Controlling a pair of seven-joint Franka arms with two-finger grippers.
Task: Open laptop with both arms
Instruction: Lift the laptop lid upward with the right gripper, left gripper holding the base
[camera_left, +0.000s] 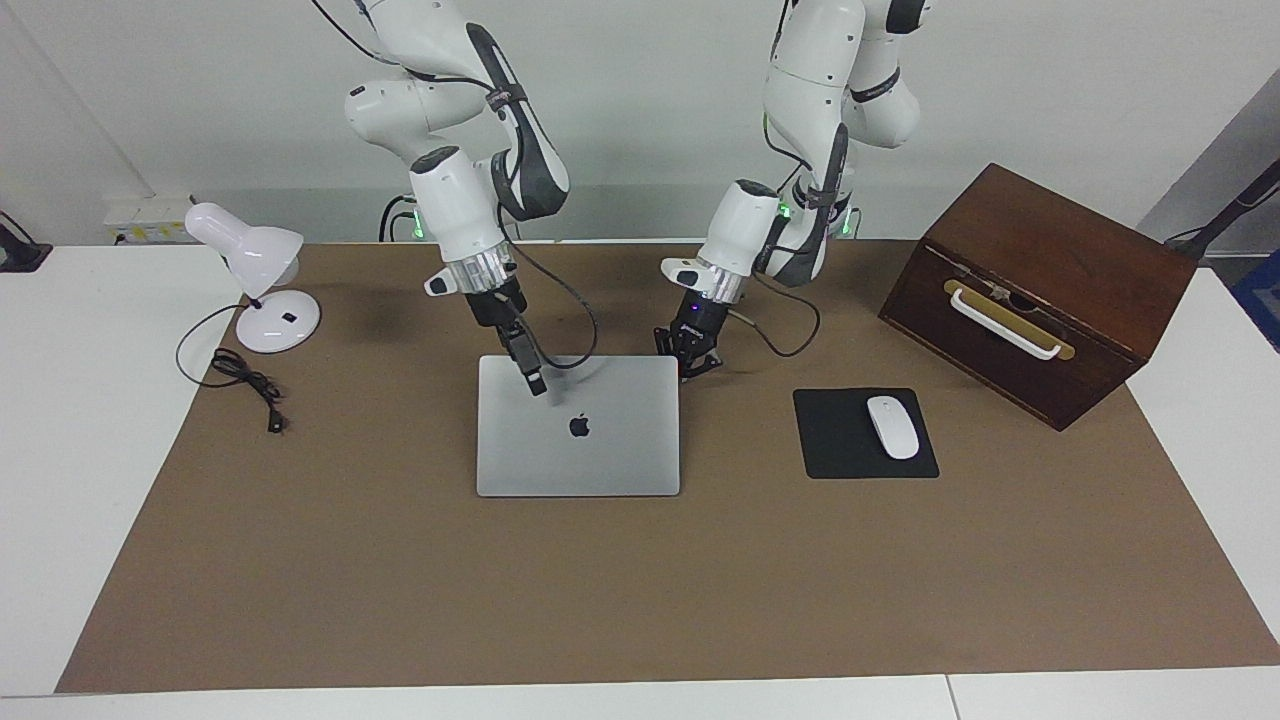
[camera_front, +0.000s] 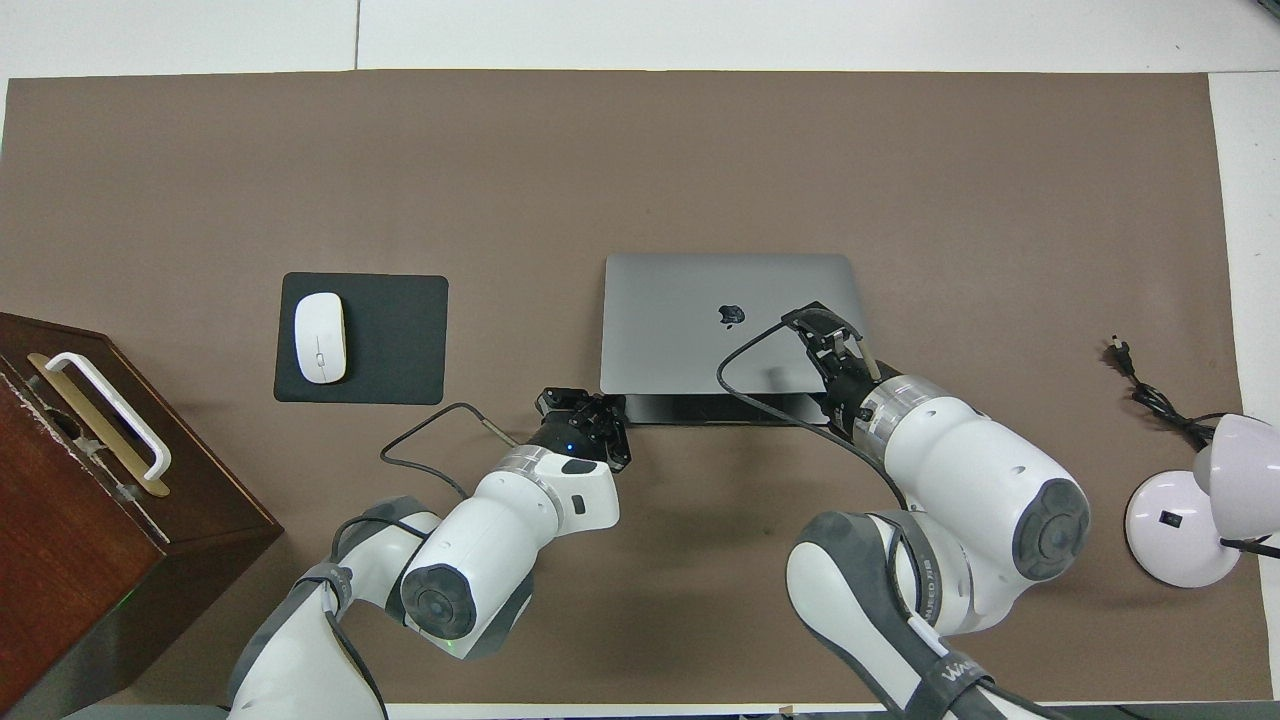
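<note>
— Laptop (camera_left: 590, 455) first: where is it lying?

— Mid-table on the brown mat (camera_left: 640, 600), between the mouse pad (camera_left: 835, 440) at the left arm's end and the lamp (camera_left: 262, 270) at the right arm's end. The logo is facing up, and the edge that opens is the one nearest the robots.

— Is it open?

— Partly. From overhead there's a dark slit under the lid along that edge, so I'd say it's about a third of the way open.

— What are the arms doing?

— The right gripper (camera_left: 537, 383) is slanting down onto the lid just inside that edge, toward its own end. I can't tell whether it's pinching the lid or just hooked on it. The left gripper (camera_left: 690, 362) is low at the laptop's corner nearest the robots, on its own side. Its tips are pressed together on nothing and seem to rest against the corner.

— Bracing it, then?

— That's my guess: one arm steadies the base while the other raises the lid.

— And next?

— The right arm needs to swing the lid up and away from the robots, following the hinge's arc, not pulling straight up. The left should keep the base pinned down so the whole machine doesn't tip or slide. If the hold on the lid is shallow, it could slip and drop shut.
</note>
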